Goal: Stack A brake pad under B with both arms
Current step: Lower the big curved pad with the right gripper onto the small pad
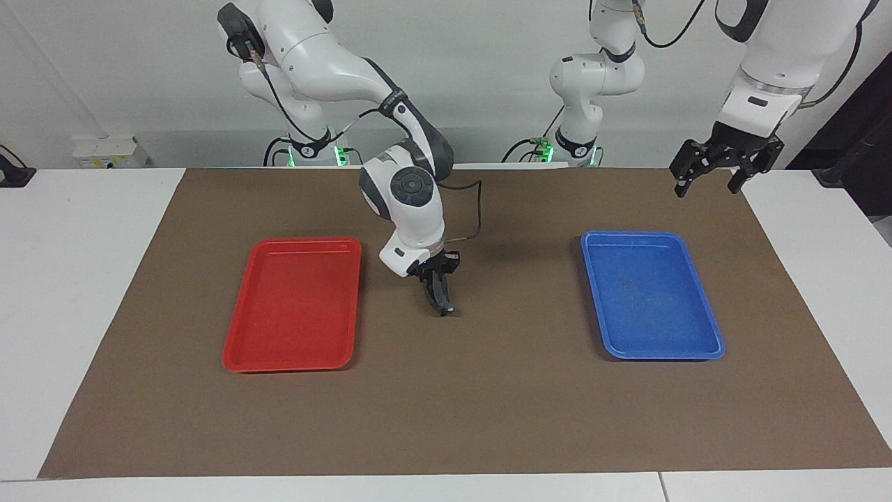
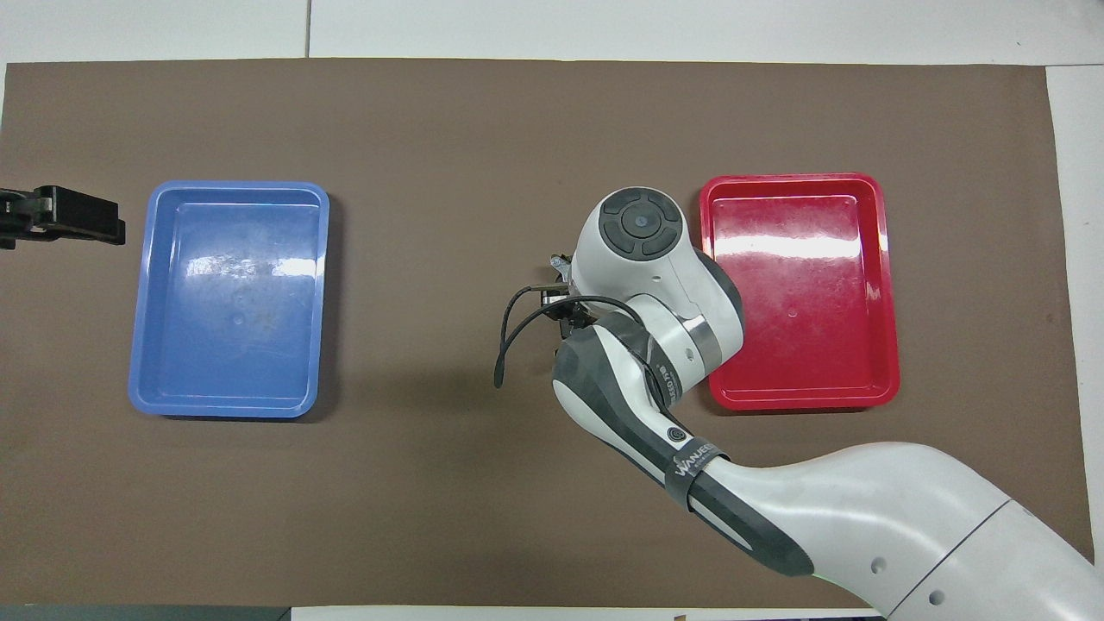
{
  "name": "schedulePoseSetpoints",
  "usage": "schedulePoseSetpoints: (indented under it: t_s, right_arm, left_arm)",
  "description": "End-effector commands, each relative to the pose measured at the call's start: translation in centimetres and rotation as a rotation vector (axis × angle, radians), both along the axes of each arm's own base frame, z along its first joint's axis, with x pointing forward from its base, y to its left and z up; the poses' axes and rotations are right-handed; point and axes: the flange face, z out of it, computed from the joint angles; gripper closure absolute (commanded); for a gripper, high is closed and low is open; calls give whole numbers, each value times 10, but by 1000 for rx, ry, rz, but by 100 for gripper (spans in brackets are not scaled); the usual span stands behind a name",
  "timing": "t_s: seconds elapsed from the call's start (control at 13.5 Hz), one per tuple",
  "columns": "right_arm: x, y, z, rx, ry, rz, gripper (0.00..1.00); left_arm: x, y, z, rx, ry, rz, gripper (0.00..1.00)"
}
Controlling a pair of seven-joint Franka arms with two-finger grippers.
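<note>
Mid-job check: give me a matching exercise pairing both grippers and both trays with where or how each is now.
1. left gripper
2. right gripper
3. red tray
4. blue tray

a. lies on the mat toward the left arm's end
b. shut, low over the mat between the trays
c. open, raised, waiting
d. lies on the mat toward the right arm's end

Pairs: 1-c, 2-b, 3-d, 4-a
</note>
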Motion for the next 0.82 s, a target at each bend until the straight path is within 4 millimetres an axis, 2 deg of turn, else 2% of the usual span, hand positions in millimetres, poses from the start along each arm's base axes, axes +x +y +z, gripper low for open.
schedulePoseSetpoints:
  t_s: [0.0, 0.22, 0.67, 0.74]
  right_arm:
    - [-1, 1, -1, 14, -30, -18, 100]
    - [-2, 2, -14, 30, -43, -20, 100]
    - [-7, 0, -19, 20, -31, -16, 99]
    - [-7, -1, -20, 18, -28, -16, 87]
  left_arm:
    - [-8, 4, -2, -13, 18, 6, 0]
    - [-7, 3, -5, -14, 24, 7, 0]
    - [-6, 4, -9, -13, 33, 11, 0]
    - [-6, 4, -11, -13, 38, 11, 0]
